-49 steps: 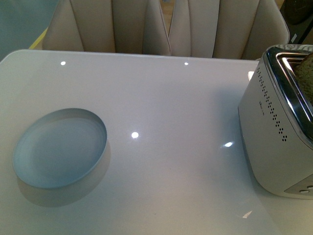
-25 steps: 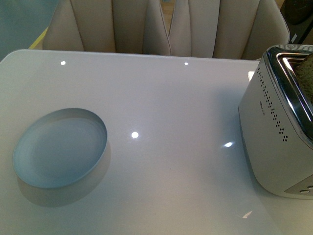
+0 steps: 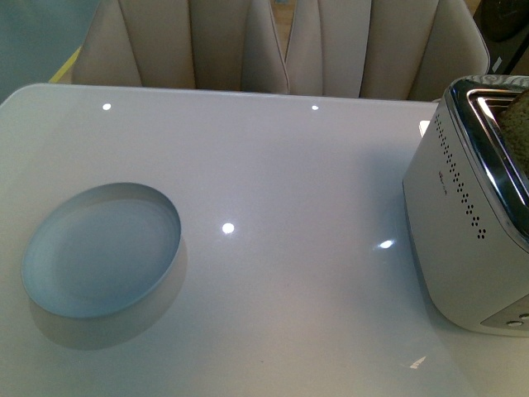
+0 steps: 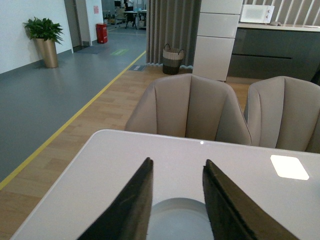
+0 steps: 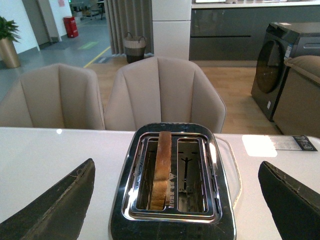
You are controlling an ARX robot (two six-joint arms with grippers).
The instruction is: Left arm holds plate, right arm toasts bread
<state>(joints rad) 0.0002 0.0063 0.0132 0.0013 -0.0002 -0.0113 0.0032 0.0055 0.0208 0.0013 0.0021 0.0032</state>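
Observation:
The pale blue-white plate (image 3: 101, 250) lies on the white table at the left in the front view. In the left wrist view the plate (image 4: 177, 220) shows between the open black jaws of my left gripper (image 4: 176, 172), which is held above and behind it, not touching it. The bread (image 5: 161, 167) stands upright in one slot of the silver toaster (image 5: 172, 180); its top sticks out. It also shows at the right edge of the front view (image 3: 519, 132). My right gripper (image 5: 175, 200) is wide open above the toaster, one jaw on each side. Neither arm shows in the front view.
The toaster (image 3: 467, 223) stands at the table's right side. Two beige chairs (image 3: 281, 45) stand behind the far table edge. The toaster's second slot (image 5: 191, 172) is empty.

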